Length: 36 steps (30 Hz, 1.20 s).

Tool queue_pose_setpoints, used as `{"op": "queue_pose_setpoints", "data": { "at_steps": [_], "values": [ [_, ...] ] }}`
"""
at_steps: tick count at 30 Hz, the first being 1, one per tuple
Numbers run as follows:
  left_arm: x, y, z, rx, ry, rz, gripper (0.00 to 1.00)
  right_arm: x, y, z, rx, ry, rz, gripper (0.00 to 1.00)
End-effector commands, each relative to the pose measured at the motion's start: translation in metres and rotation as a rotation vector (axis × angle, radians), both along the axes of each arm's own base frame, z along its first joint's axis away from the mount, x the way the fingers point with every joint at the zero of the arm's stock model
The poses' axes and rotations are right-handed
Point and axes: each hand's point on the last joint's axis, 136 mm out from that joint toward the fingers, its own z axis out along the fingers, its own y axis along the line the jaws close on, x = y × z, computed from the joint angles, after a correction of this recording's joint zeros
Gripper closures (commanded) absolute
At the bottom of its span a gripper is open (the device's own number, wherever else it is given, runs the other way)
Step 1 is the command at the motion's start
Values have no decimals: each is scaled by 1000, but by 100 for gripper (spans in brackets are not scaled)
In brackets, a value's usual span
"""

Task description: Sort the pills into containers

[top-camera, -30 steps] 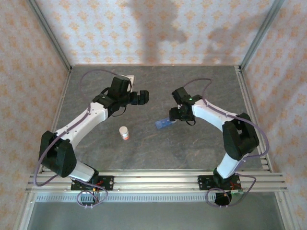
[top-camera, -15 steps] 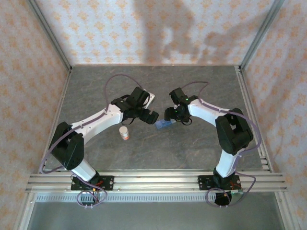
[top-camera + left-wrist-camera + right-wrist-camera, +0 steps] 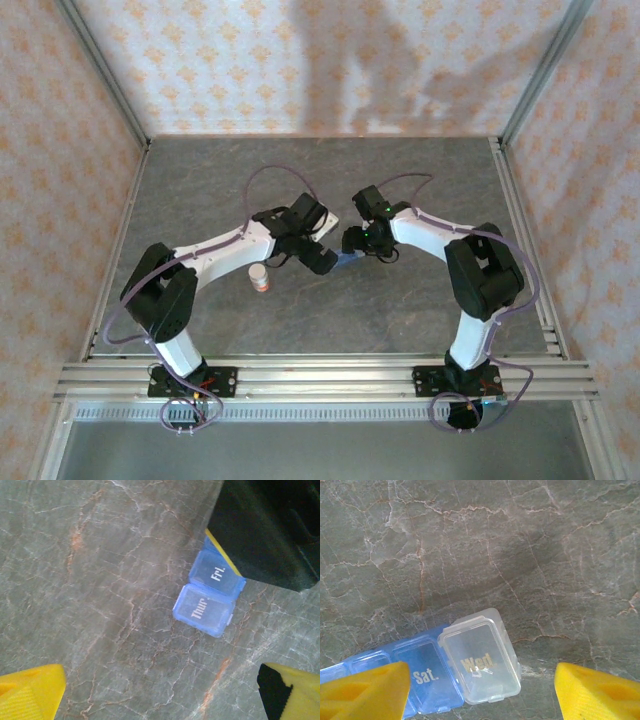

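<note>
The containers (image 3: 346, 262) are a short translucent blue strip lying on the marble table between my two grippers. In the left wrist view the containers (image 3: 210, 600) show shut lids marked "Thur" and "Fri". My left gripper (image 3: 160, 700) hangs open just short of them, and the dark body of the right gripper covers their far end. In the right wrist view a blue "Sat." lid sits beside a clear "Wed." compartment (image 3: 481, 662). My right gripper (image 3: 482, 695) is open above the strip, its yellow fingers (image 3: 600, 695) wide apart. The pills are out of view.
A small white bottle with an orange band (image 3: 259, 277) stands left of the left gripper (image 3: 322, 260). A flat white piece (image 3: 326, 221) is fixed to the left wrist. The right gripper (image 3: 352, 242) is very close to the left one. Patterned walls enclose the table.
The left arm has swung right and forward from the back left until its gripper is next to the containers. The right gripper has edged slightly left. The containers have hardly moved.
</note>
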Motion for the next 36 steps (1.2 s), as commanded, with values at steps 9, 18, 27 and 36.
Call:
{"op": "queue_pose_setpoints", "data": {
  "at_steps": [9, 18, 27, 36],
  "values": [
    [-2, -19, -12, 19, -9, -88, 0, -6, -4, -14, -2, 32, -18, 25],
    [3, -29, -24, 13, -2, -99, 0, -10, -6, -20, -4, 43, -23, 25],
    [12, -30, -30, 30, -14, -88, 0, -12, -7, -23, -6, 51, -27, 26],
    [26, -18, -29, 31, -23, -49, 0, -14, -8, -26, -8, 59, -27, 26]
  ]
}}
